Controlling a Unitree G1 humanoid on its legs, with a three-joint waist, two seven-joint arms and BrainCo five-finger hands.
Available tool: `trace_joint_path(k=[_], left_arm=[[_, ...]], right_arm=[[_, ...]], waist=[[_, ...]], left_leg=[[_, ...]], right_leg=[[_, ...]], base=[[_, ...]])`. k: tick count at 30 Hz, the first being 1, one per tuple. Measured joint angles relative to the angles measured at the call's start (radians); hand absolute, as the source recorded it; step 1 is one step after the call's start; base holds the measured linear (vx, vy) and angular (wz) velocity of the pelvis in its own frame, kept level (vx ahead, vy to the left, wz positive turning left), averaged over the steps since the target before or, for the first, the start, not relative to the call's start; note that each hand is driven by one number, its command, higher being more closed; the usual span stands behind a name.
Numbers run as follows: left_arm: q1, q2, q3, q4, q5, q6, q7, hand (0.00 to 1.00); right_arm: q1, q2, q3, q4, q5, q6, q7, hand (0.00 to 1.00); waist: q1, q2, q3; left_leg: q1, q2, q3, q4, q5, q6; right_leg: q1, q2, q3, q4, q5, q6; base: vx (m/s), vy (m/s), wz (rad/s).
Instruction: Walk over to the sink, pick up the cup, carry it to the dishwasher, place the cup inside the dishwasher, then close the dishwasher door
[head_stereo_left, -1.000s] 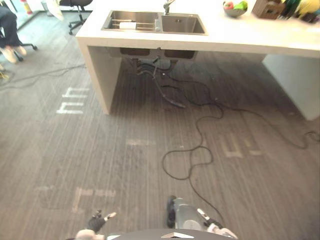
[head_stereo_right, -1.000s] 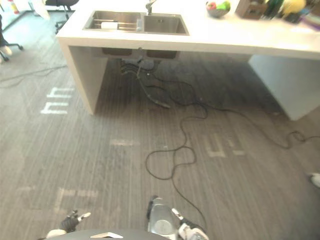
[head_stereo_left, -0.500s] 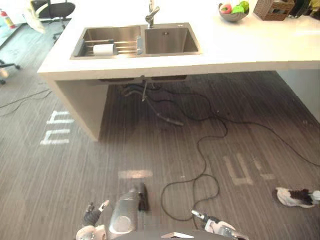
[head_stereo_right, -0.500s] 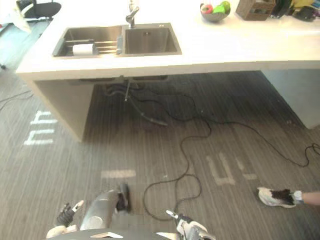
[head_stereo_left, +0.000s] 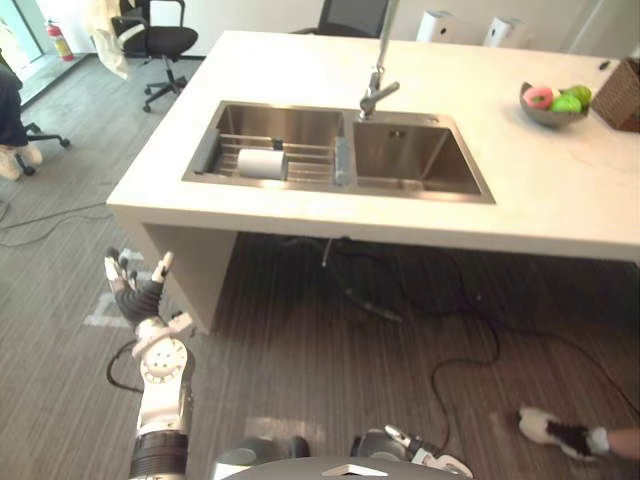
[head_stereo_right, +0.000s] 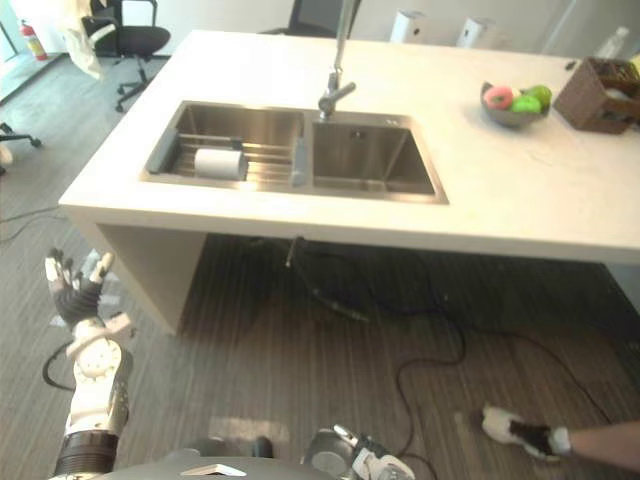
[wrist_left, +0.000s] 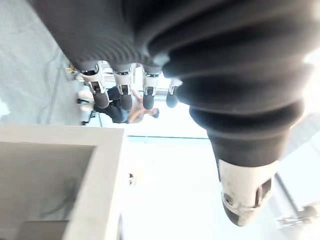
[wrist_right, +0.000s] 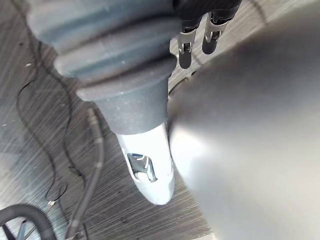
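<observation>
The white cylindrical cup (head_stereo_left: 262, 163) lies sideways in the left basin of the double steel sink (head_stereo_left: 410, 155) (on its wire rack (head_stereo_left: 308, 162)). The left hand (head_stereo_left: 135, 292), fingers spread, is well short of the sink; the right hand (wrist_right: 147, 170) is relaxed.

Sink (head_stereo_left: 410, 160): brushed steel, satin sheen. Tap (head_stereo_left: 378, 90): polished metal, glossy. Counter (head_stereo_left: 560, 195): white, smooth, matt. Floor (head_stereo_left: 300, 370): grey carpet, ribbed, rough. Basket (head_stereo_right: 600, 92): brown woven wicker. Bowl (head_stereo_right: 503, 118): grey, smooth.
</observation>
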Motion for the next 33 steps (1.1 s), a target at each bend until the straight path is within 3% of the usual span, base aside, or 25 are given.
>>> trace_joint_path(k=[2,4,8,9,10,11,12,14,16,17,18,19,20,21,22,23,25,27,29,33], left_arm=[[-0.032,-0.001,-0.005,-0.046,-0.001,0.008,0.018,0.00],[-0.049,0.001,-0.015,-0.144,-0.001,0.007,0.046,0.00],[0.023,-0.003,-0.022,-0.293,0.001,-0.034,0.049,0.00],[0.056,-0.015,-0.026,-0.336,0.023,-0.059,0.042,0.00],[0.072,-0.032,-0.036,-0.353,0.029,-0.064,0.039,0.00],[0.095,-0.056,-0.061,-0.393,0.030,-0.072,0.013,0.00],[0.095,-0.072,-0.091,-0.422,0.038,-0.083,-0.027,0.00],[0.092,-0.053,-0.143,-0.460,0.040,-0.096,-0.103,0.00],[0.091,-0.034,-0.190,-0.484,0.074,-0.115,-0.186,0.00],[0.091,-0.023,-0.203,-0.489,0.090,-0.118,-0.213,0.00],[0.088,0.011,-0.244,-0.493,0.136,-0.121,-0.273,0.00],[0.083,0.023,-0.263,-0.493,0.155,-0.121,-0.293,0.00],[0.074,0.039,-0.293,-0.491,0.179,-0.121,-0.323,0.00],[0.059,0.053,-0.330,-0.489,0.204,-0.119,-0.362,0.00],[0.043,0.061,-0.358,-0.488,0.233,-0.118,-0.389,0.00],[0.037,0.073,-0.369,-0.482,0.242,-0.118,-0.395,0.00],[0.017,0.132,-0.416,-0.478,0.300,-0.106,-0.414,0.00],[-0.019,0.198,-0.461,-0.472,0.370,-0.077,-0.442,0.00],[-0.063,0.234,-0.501,-0.448,0.417,-0.065,-0.479,0.00],[-0.140,0.325,-0.569,-0.323,0.493,-0.024,-0.595,0.00]], right_arm=[[0.003,0.013,-0.020,-0.010,0.020,-0.002,0.000,0.00],[0.009,0.019,-0.034,-0.011,0.028,-0.002,-0.002,0.00],[0.039,0.019,0.008,-0.038,0.018,0.010,-0.005,0.00],[0.042,0.007,0.032,-0.050,0.013,0.038,-0.003,0.00],[0.043,-0.011,0.046,-0.062,0.009,0.049,-0.003,0.00],[0.048,-0.034,0.076,-0.080,0.005,0.068,-0.003,0.00],[0.050,-0.051,0.090,-0.107,0.005,0.092,-0.003,0.00],[0.051,-0.055,0.125,-0.121,0.006,0.115,-0.006,0.00],[0.047,-0.042,0.134,-0.112,0.007,0.124,-0.006,0.00],[0.038,-0.040,0.134,-0.105,0.006,0.128,-0.004,0.00],[0.023,-0.035,0.133,-0.080,0.005,0.133,-0.002,0.00],[0.017,-0.035,0.133,-0.067,0.004,0.134,-0.003,0.00],[0.005,-0.035,0.129,-0.055,0.005,0.135,-0.005,0.00],[0.001,-0.037,0.118,-0.037,0.006,0.137,-0.006,0.00],[0.001,-0.044,0.099,-0.033,0.005,0.136,-0.006,0.00],[-0.005,-0.043,0.091,-0.024,0.004,0.134,-0.010,0.00],[0.005,-0.006,0.081,-0.012,-0.009,0.132,-0.011,0.00],[0.004,0.013,0.071,-0.005,-0.035,0.132,-0.011,0.00],[0.004,0.016,0.056,0.011,-0.036,0.131,-0.011,0.00],[0.012,0.006,0.015,0.029,-0.034,0.132,-0.015,0.00]], waist=[[-0.016,-0.003,-0.002],[-0.031,-0.005,-0.003],[-0.033,-0.019,-0.038],[-0.039,-0.024,-0.052],[-0.038,0.003,-0.050],[-0.035,0.026,-0.053],[-0.027,0.044,-0.048],[0.002,0.064,-0.059],[0.014,0.049,-0.065],[0.020,0.048,-0.066],[0.024,0.048,-0.071],[0.024,0.047,-0.073],[0.022,0.045,-0.074],[0.018,0.051,-0.078],[0.010,0.075,-0.093],[0.009,0.070,-0.100],[0.002,0.008,-0.122],[-0.005,-0.021,-0.126],[-0.020,-0.027,-0.130],[-0.050,-0.007,-0.124]], left_leg=[[0.036,0.001,-0.058,-0.011,-0.006,-0.001],[0.094,0.005,-0.140,-0.014,-0.046,-0.007],[0.175,0.006,-0.191,0.019,-0.140,-0.055],[0.173,0.013,-0.180,0.095,-0.184,-0.078],[0.157,0.032,-0.159,0.161,-0.196,-0.096],[0.081,0.056,-0.099,0.363,-0.190,-0.114],[-0.028,0.118,-0.022,0.617,-0.157,-0.156],[-0.123,0.228,0.077,0.794,-0.200,-0.110],[-0.184,0.297,0.081,0.745,-0.259,-0.122],[-0.194,0.308,0.078,0.688,-0.270,-0.129],[-0.207,0.308,0.035,0.504,-0.268,-0.138],[-0.212,0.304,0.009,0.425,-0.259,-0.144],[-0.213,0.292,-0.039,0.307,-0.222,-0.153],[-0.211,0.285,-0.097,0.174,-0.126,-0.165],[-0.211,0.295,-0.135,0.091,0.054,-0.202],[-0.196,0.289,-0.125,0.091,0.041,-0.213],[-0.130,0.254,-0.049,0.015,0.044,-0.191],[-0.105,0.233,-0.010,0.005,0.035,-0.177],[-0.100,0.221,0.000,0.004,0.035,-0.177],[-0.007,0.215,0.031,-0.063,0.048,-0.163]], right_leg=[[-0.047,0.027,-0.008,-0.188,-0.032,-0.002],[-0.067,0.083,0.036,-0.519,0.017,0.000],[-0.062,0.120,0.034,-0.606,0.144,-0.057],[-0.025,0.134,0.010,-0.627,0.170,-0.081],[-0.001,0.145,-0.015,-0.633,0.167,-0.088],[0.057,0.155,-0.029,-0.680,0.143,-0.089],[0.124,0.168,-0.045,-0.745,0.136,-0.091],[0.209,0.194,-0.037,-0.812,0.120,-0.106],[0.270,0.194,-0.012,-0.874,0.117,-0.099],[0.281,0.192,0.006,-0.888,0.123,-0.089],[0.295,0.182,0.050,-0.919,0.133,-0.073],[0.299,0.176,0.067,-0.931,0.138,-0.066],[0.299,0.164,0.091,-0.942,0.142,-0.056],[0.298,0.159,0.118,-0.948,0.141,-0.034],[0.294,0.170,0.147,-0.950,0.129,-0.009],[0.296,0.163,0.168,-0.950,0.123,0.004],[0.293,0.114,0.228,-0.949,0.119,0.026],[0.296,0.092,0.258,-0.955,0.121,0.032],[0.301,0.079,0.263,-0.963,0.127,0.042],[0.350,0.075,0.262,-0.995,0.139,0.047]], base=[[0.45,-0.022,0.93],[0.53,-0.057,0.98],[0.49,-0.118,0.86],[0.43,-0.135,0.68],[0.52,-0.137,0.76],[0.50,-0.081,0.59],[0.49,-0.057,0.49],[0.52,-0.099,-0.05],[0.37,-0.100,-0.44],[0.32,0.011,-0.81],[0.25,0.026,-0.82],[0.33,0.096,-0.87],[0.26,0.151,-0.72],[0.38,0.240,-0.85],[0.29,0.233,-0.78],[0.30,0.252,-0.82],[0.23,0.246,-0.71],[0.09,0.170,-0.51],[0.03,0.119,-0.22],[-0.05,0.023,-0.27]])
